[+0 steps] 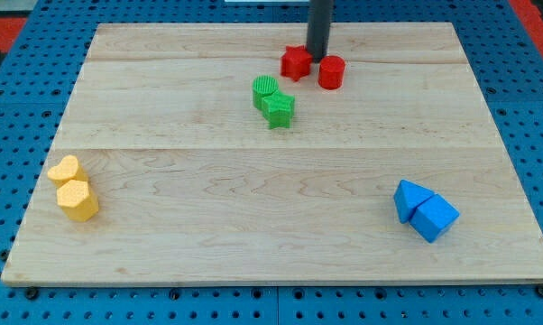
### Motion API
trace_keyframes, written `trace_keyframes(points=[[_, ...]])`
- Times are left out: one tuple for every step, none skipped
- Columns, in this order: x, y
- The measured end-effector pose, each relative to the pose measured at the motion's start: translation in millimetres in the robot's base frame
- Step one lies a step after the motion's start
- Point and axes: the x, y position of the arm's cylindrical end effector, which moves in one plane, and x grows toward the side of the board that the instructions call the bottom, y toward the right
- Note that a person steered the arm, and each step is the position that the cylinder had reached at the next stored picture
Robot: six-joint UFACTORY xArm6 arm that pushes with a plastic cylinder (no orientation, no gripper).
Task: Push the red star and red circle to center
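Note:
The red star (pixel 296 62) and the red circle (pixel 331 71) sit near the view's top, a little right of the board's middle line. My tip (pixel 317 58) stands between them, just behind and touching or nearly touching both. The rod rises dark and straight out of the view's top edge. Both red blocks lie well above the board's center.
A green circle (pixel 265 90) and a green star (pixel 278 109) sit together just below-left of the red star. Two yellow blocks (pixel 73 189) lie at the view's left. Two blue blocks (pixel 424 211) lie at the lower right. The wooden board (pixel 253 244) rests on blue pegboard.

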Motion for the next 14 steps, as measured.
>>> trace_keyframes(points=[[4.1, 16.6], [2.6, 15.3], [-21.1, 42.7], [13.3, 78.7], [28.7, 23.6], [46.5, -12.9], [9.0, 35.6], [-47.1, 33.1], [-49.4, -41.1], [-16.5, -81.5], [-14.9, -82.0], [-39.6, -65.2], [-38.6, 24.1], [-4.7, -3.6]])
